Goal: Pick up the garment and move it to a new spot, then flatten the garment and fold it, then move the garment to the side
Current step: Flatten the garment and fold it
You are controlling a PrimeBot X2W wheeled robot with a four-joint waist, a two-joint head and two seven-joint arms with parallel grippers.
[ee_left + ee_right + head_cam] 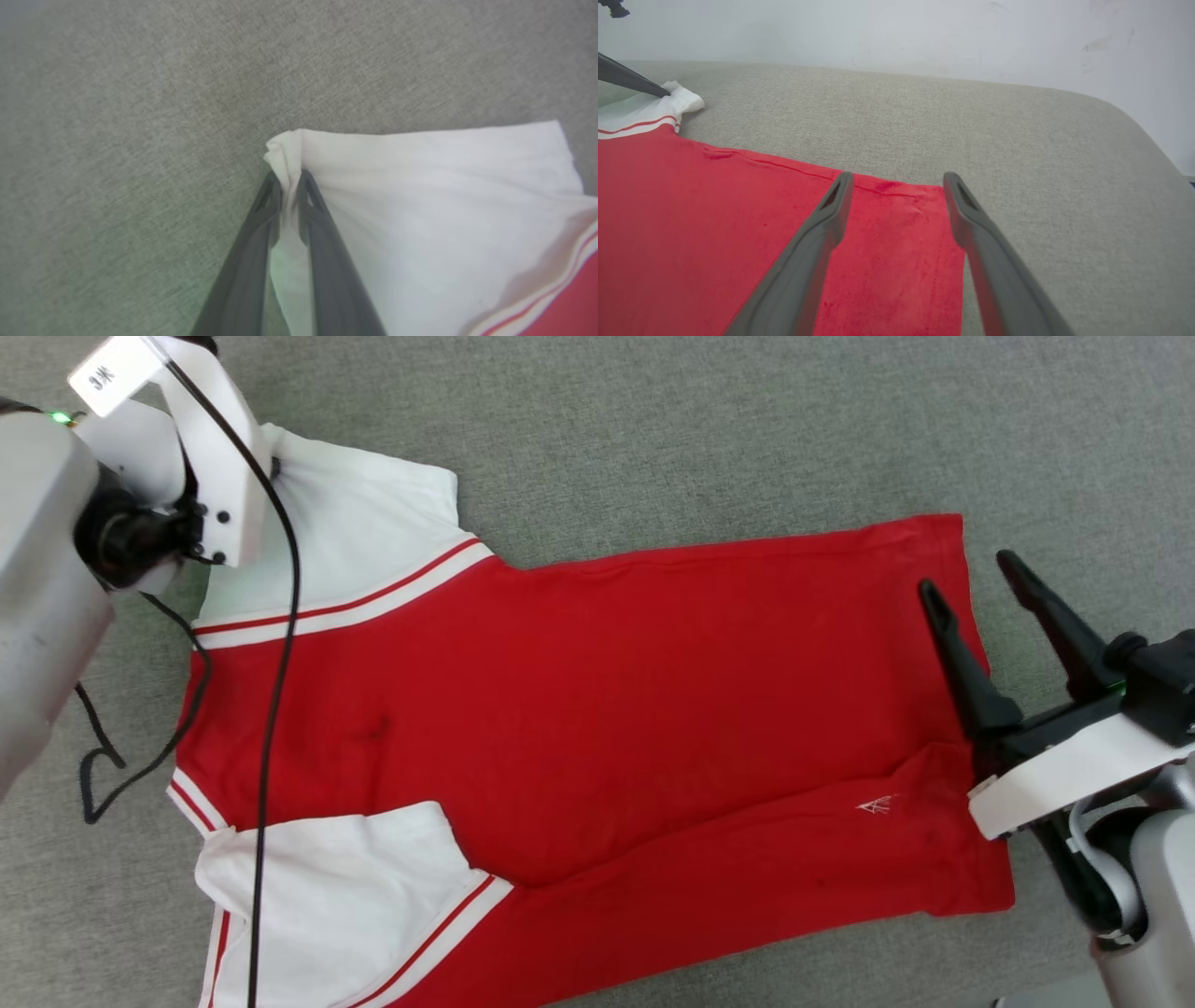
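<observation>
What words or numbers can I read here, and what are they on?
Tag on the left arm: dark characters, reading "3米".
Small white mark on the garment: looks like a logo, no readable letters.
Nothing else legible.

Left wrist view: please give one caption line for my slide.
Left gripper pinches the white sleeve corner of the red jersey, lying on a grey fabric surface.
</observation>
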